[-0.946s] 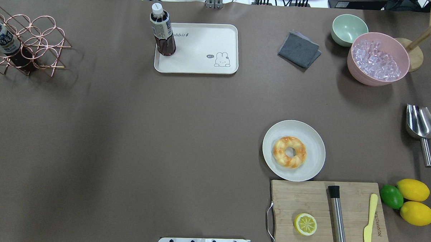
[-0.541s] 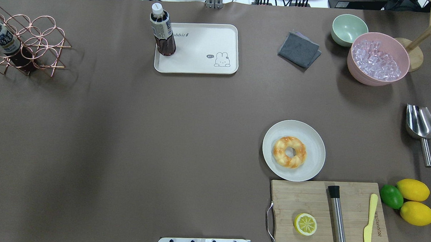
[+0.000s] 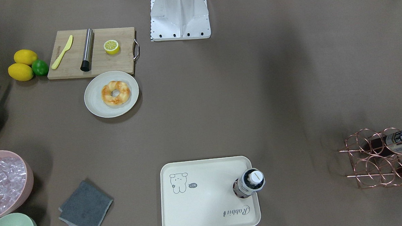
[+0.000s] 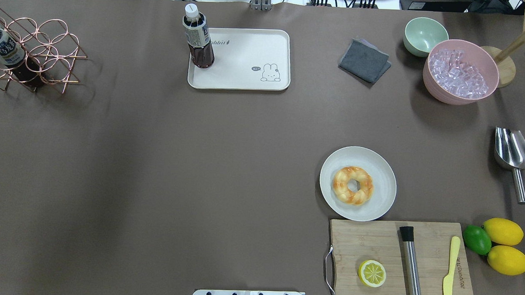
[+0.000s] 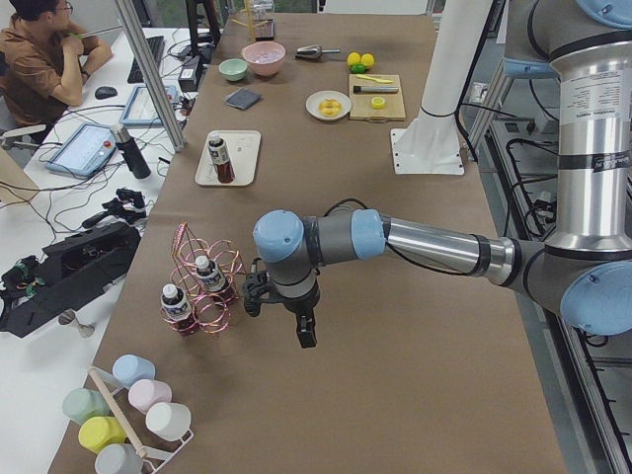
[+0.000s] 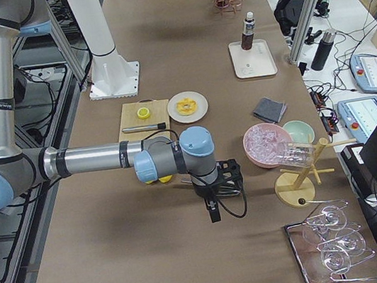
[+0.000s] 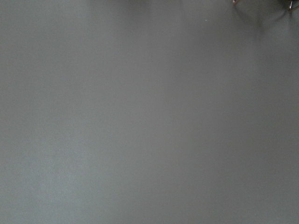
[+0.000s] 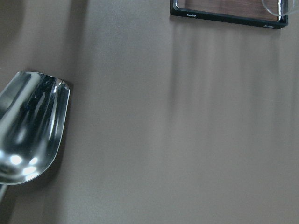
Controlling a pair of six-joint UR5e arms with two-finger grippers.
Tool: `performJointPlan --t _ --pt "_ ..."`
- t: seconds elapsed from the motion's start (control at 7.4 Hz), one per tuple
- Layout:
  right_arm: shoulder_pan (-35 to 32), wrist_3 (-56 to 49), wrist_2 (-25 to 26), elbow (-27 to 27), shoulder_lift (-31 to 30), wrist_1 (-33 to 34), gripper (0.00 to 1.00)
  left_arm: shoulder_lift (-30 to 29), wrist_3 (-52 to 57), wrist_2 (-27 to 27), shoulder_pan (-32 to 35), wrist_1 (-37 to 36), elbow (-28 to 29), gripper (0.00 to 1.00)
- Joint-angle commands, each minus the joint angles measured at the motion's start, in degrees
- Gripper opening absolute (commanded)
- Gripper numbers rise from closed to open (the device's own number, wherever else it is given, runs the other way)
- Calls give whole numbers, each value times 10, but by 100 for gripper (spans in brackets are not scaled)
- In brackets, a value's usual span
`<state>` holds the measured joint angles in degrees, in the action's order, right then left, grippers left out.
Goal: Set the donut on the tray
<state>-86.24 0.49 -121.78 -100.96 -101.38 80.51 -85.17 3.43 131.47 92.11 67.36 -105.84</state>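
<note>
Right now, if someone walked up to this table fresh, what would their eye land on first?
The golden-orange donut stands out first, lying on a round white plate just beyond the wooden cutting board on the robot's right. Next come the pink bowl heaped with ice cubes at the far right, and the cream tray at the far edge with a dark bottle standing at its left end.

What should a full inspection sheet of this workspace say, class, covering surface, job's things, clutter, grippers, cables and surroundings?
Surface: brown table.
Job's things: donut on plate; tray holds a bottle.
Clutter: cutting board, pink bowl, scoop, wire rack.
Grippers: left gripper and right gripper away from the donut; open or shut unclear.
Cables: black cable at the right gripper.
Surroundings: seated person beside the table.
</note>
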Motion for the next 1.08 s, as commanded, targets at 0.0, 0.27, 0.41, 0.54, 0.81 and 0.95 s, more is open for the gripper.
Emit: performJointPlan --t 0.0,0.27,0.41,0.54,0.81,0.95 --pt "3 -1 -4 1 0 1 94 2 0 0 0 0 3 98" --pt "3 0 -6 -1 1 3 94 3 0 -1 0 0 2 98" --pt "3 1 -33 2 1 3 94 4 0 0 0 0 2 98" --pt "3 1 -54 2 1 4 94 4 0 0 0 0 2 98" --pt "3 1 -55 3 0 7 94 6 0 0 0 0 2 98" --pt "3 1 -55 2 0 6 94 6 0 0 0 0 2 98"
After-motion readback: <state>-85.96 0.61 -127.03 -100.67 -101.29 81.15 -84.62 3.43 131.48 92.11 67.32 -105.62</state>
